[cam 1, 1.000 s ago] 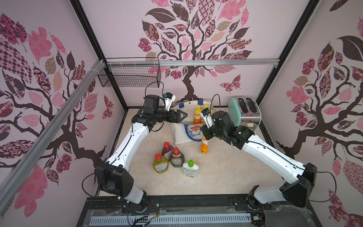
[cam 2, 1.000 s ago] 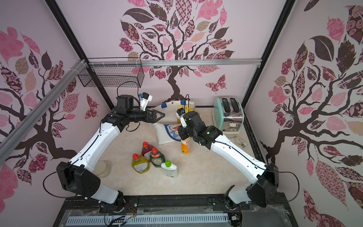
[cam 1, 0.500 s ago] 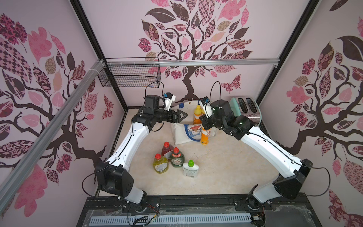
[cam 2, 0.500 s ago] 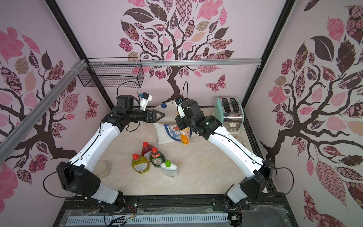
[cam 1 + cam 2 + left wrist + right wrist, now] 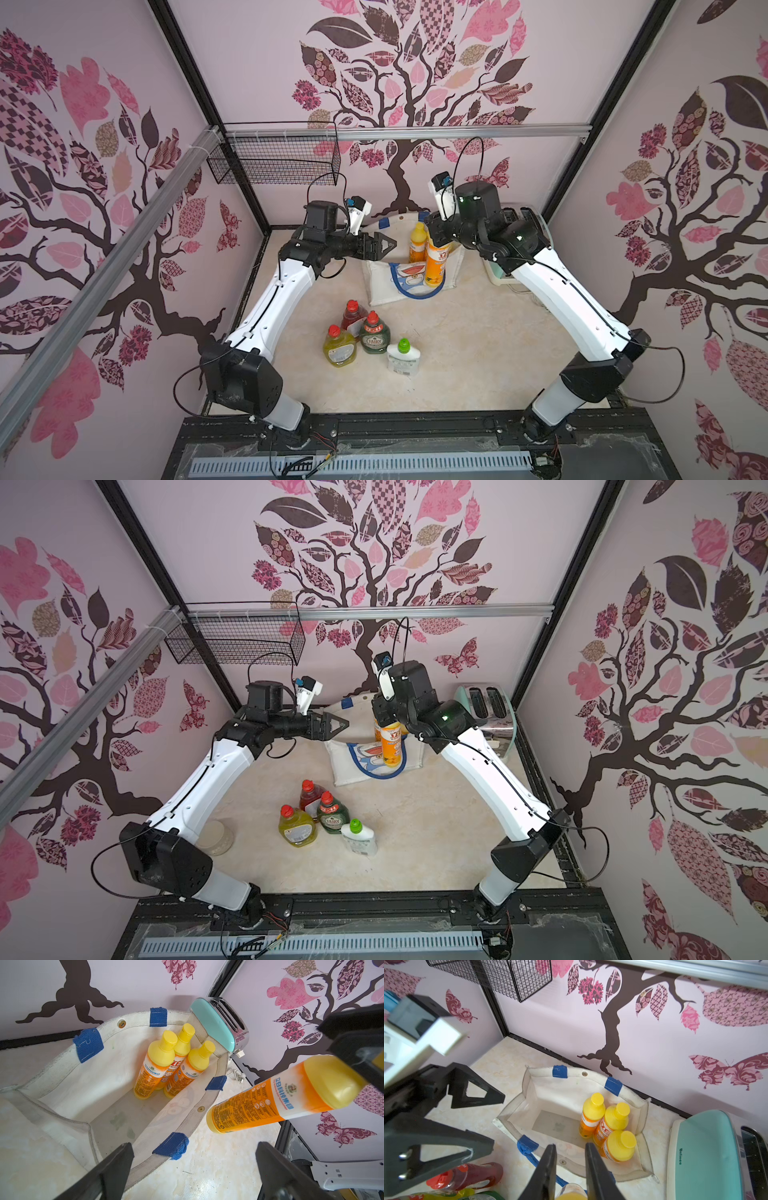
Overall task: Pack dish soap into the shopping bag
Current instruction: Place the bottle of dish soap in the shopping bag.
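Observation:
My right gripper [image 5: 570,1147] is shut on the yellow cap of an orange dish soap bottle [image 5: 436,259], which hangs upright in the air over the front wall of the shopping bag [image 5: 382,286]. The left wrist view shows this bottle [image 5: 270,1097] just outside the bag's rim [image 5: 182,1124]. Three orange bottles [image 5: 610,1124] stand inside the bag at its right end. My left gripper [image 5: 384,245] hovers open and empty above the bag's left end. A red [image 5: 352,318], a dark green [image 5: 374,334], a yellow-green [image 5: 338,349] and a white bottle [image 5: 402,357] stand on the table.
A mint-and-steel toaster [image 5: 486,704] stands right of the bag, close against it. A black wire basket [image 5: 274,162] hangs on the back wall at the left. A beige round disc [image 5: 216,837] lies by the left arm's base.
My right gripper has lifted the orange bottle off the table in front of the bag and carried it up and back toward the bag's opening. The left arm has stayed still.

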